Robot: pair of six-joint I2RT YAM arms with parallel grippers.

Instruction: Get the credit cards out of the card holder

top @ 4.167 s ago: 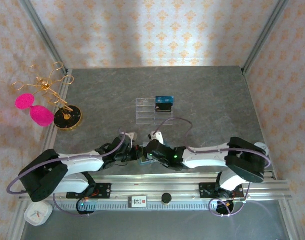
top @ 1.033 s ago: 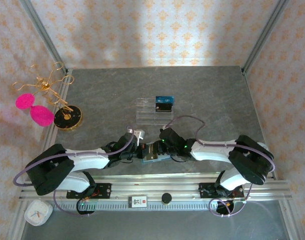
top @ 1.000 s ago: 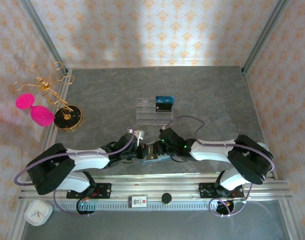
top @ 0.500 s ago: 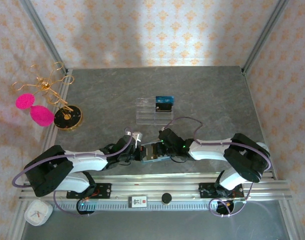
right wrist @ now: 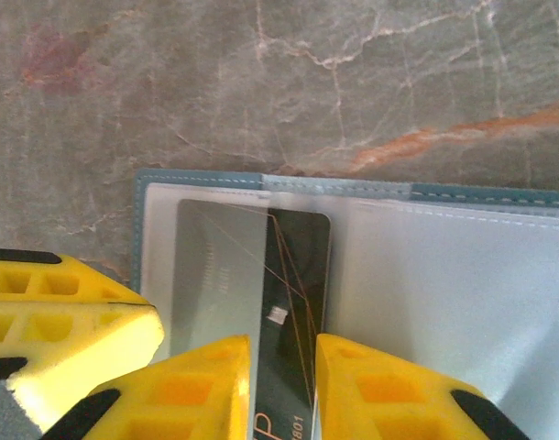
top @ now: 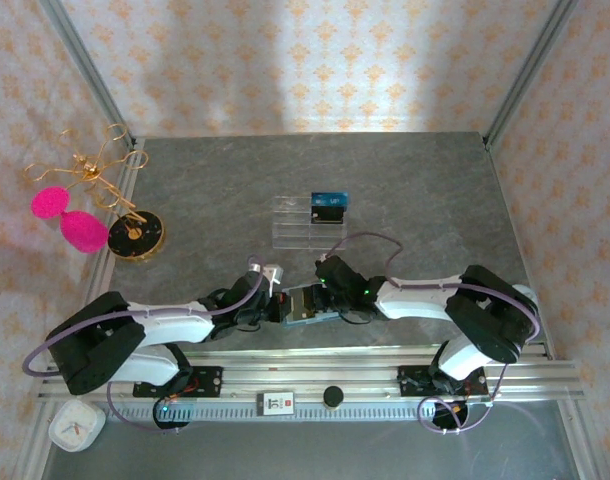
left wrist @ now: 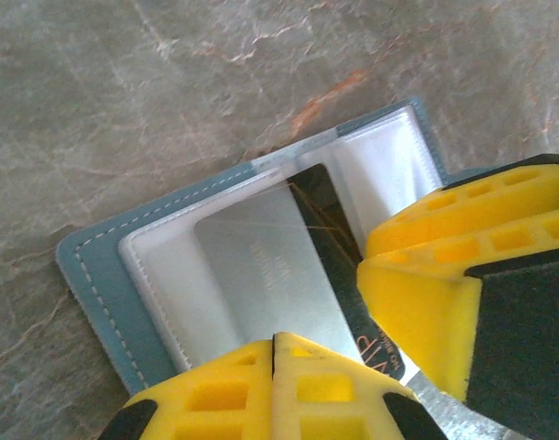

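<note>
Right arm has lowered slightly over the teal-blue bifold card holder (top: 303, 303), open at the counter's (top: 415, 190) near edge. Left tool (left wrist: 273, 344) is closed; right tool (right wrist: 281, 350), narrowly parted, sits over its dark plastic credit card (right wrist: 296, 266): stiff, slick, best pinched endwise.

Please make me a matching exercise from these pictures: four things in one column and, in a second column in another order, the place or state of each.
Column one
1. card holder
2. credit card
3. clear stand
4. gold wire stand

Column two
a. at the left edge of the table
b. half covered by a translucent pocket
c. lying open, pale lining upward
d. mid-table, a blue rectangle at its right end

Pairs: 1-c, 2-b, 3-d, 4-a.
</note>
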